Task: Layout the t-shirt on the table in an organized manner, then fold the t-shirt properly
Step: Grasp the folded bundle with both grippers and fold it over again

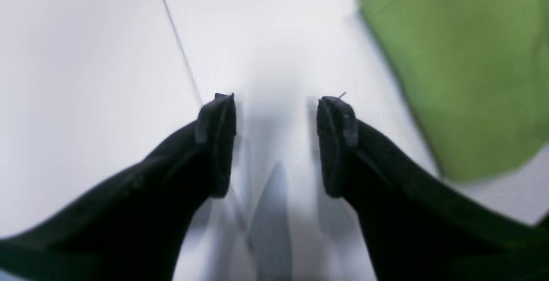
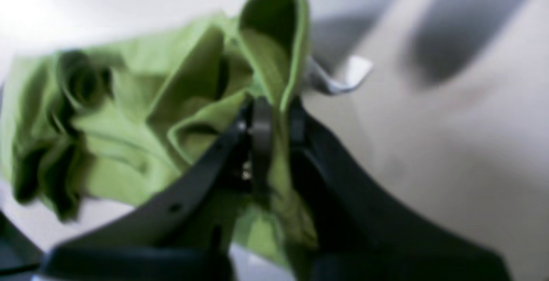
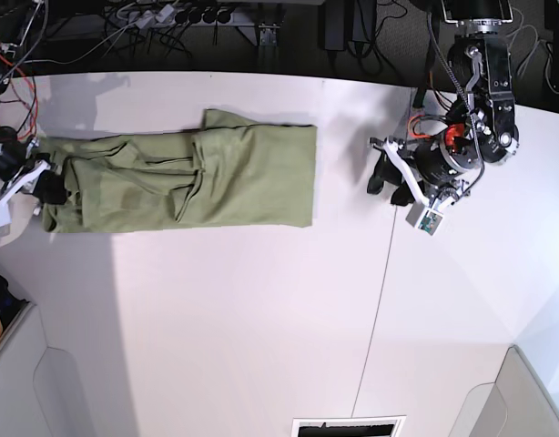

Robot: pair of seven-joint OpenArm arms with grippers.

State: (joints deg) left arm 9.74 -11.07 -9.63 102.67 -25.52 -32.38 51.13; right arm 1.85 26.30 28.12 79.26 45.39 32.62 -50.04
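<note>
The olive-green t-shirt [image 3: 198,177] lies stretched in a long, creased band across the back left of the white table [image 3: 261,319]. At its left end my right gripper [image 3: 47,189] is shut on a bunched fold of the t-shirt [image 2: 274,58], which stands up between the closed fingers [image 2: 261,131]. A small white tag [image 2: 343,77] sticks out just beyond them. My left gripper [image 3: 387,182] hovers over bare table to the right of the shirt. In the left wrist view, the left gripper [image 1: 276,101] is open and holds nothing, with the t-shirt [image 1: 463,79] off to its right.
A thin dark seam [image 3: 384,273] runs across the table below the left arm. Cables and power strips [image 3: 161,16] line the back edge. A dark rectangular slot [image 3: 348,426] sits at the front edge. Grey panels stand at both front corners.
</note>
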